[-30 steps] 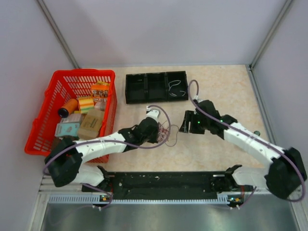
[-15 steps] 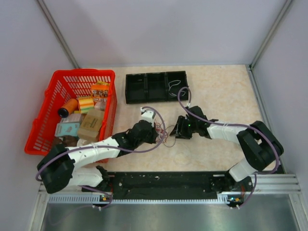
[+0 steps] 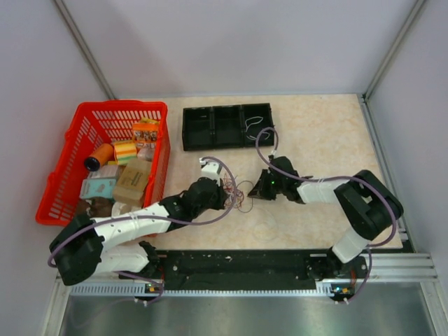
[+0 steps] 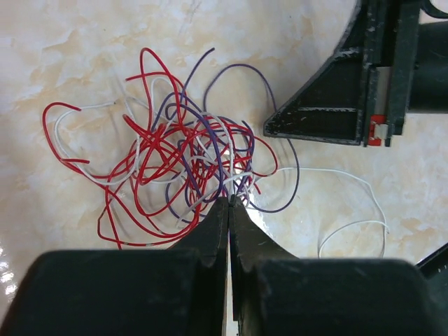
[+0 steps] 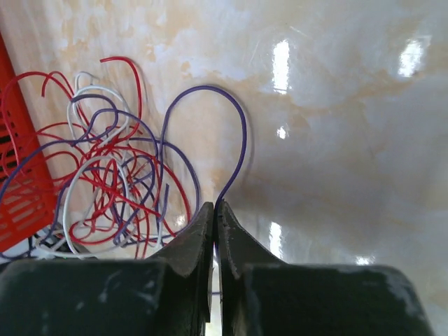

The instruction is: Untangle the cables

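Left gripper (image 4: 229,199) pinched tight on strands at the near edge of the cables (image 4: 175,154), a tangle lying mid-table; right gripper (image 5: 214,208) clamped on its purple loop (image 5: 244,136); beyond, black tray (image 3: 213,127) and, far left, red basket (image 3: 119,105).

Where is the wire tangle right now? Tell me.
In the top view, the wire tangle lies on the table near the middle, between the left gripper and the right gripper, nearer the arms than the black tray.

The overhead camera looked down from above and behind me, at six o'clock. Both wrist cameras hung close over the beige marbled tabletop (image 3: 315,133), sharing the red, white and purple wire tangle (image 4: 175,154).
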Motion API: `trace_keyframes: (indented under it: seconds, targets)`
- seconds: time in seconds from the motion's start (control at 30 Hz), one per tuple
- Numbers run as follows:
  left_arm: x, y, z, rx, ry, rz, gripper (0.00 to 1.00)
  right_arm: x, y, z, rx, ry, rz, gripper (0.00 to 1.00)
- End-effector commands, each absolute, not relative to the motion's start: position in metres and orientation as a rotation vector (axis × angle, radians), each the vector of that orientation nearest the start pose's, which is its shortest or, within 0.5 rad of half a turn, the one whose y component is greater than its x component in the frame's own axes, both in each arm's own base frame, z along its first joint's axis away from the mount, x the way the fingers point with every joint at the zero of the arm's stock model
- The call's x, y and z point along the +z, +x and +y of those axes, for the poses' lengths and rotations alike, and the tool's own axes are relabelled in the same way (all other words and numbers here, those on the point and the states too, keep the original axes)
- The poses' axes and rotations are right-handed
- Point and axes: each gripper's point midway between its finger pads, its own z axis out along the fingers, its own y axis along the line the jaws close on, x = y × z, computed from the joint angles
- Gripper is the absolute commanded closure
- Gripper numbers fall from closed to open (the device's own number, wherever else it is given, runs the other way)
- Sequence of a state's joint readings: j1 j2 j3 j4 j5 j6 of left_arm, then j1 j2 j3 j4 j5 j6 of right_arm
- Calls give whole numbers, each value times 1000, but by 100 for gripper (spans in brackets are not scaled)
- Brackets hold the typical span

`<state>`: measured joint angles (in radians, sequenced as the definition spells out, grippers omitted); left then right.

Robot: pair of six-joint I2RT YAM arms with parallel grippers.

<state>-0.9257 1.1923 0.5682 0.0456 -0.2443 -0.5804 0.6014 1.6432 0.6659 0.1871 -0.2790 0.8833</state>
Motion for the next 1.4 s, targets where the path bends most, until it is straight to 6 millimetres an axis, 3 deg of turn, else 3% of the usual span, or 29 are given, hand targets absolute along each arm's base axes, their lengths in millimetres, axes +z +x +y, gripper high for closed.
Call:
trace_keyframes:
  seconds: [0.0, 0.03, 0.07, 0.13, 0.23, 0.47, 0.57, 0.7, 0.83, 0.9, 1.03, 1.07, 1.13, 1.2, 1.3, 1.37]
  targets:
    - [110, 238, -251, -570, 66, 2131, 100, 83, 282, 270, 954, 153, 2340, 100]
    - [108, 242, -245, -535, -4, 2138, 100, 98, 283, 258, 880, 137, 2318, 100]
    - [102, 244, -234, -469, -63, 2158, 100, 126, 287, 244, 819, 135, 2253, 100]
    - [96, 247, -218, -373, -183, 2179, 100, 164, 282, 203, 672, 167, 2191, 100]
    - [90, 247, -198, -263, -327, 2192, 100, 233, 272, 149, 604, 253, 2049, 100]
    - [93, 242, -176, -246, -438, 2140, 100, 339, 260, 60, 385, 407, 1793, 100]
    - [92, 240, -176, -264, -434, 2137, 100, 381, 259, 37, 318, 447, 1682, 100]
    - [90, 241, -180, -274, -408, 2144, 100, 442, 262, 26, 286, 447, 1565, 100]
    - [89, 241, -182, -278, -398, 2149, 100, 515, 249, -5, 167, 484, 1398, 100]
    - [88, 241, -182, -283, -396, 2149, 100, 563, 234, -13, 155, 463, 1299, 100]
    - [89, 241, -184, -298, -384, 2143, 100, 628, 220, -22, 127, 435, 1173, 100]
    - [89, 241, -185, -305, -379, 2143, 100, 640, 220, -12, 173, 392, 1158, 100]
    - [90, 241, -186, -310, -374, 2140, 100, 642, 235, 23, 335, 298, 1193, 100]
    - [90, 242, -189, -318, -357, 2143, 100, 623, 254, 63, 482, 182, 1282, 100]
    - [91, 242, -196, -349, -322, 2146, 100, 597, 274, 75, 488, 140, 1346, 100]
    - [93, 241, -200, -387, -291, 2135, 100, 595, 276, 75, 468, 120, 1337, 100]
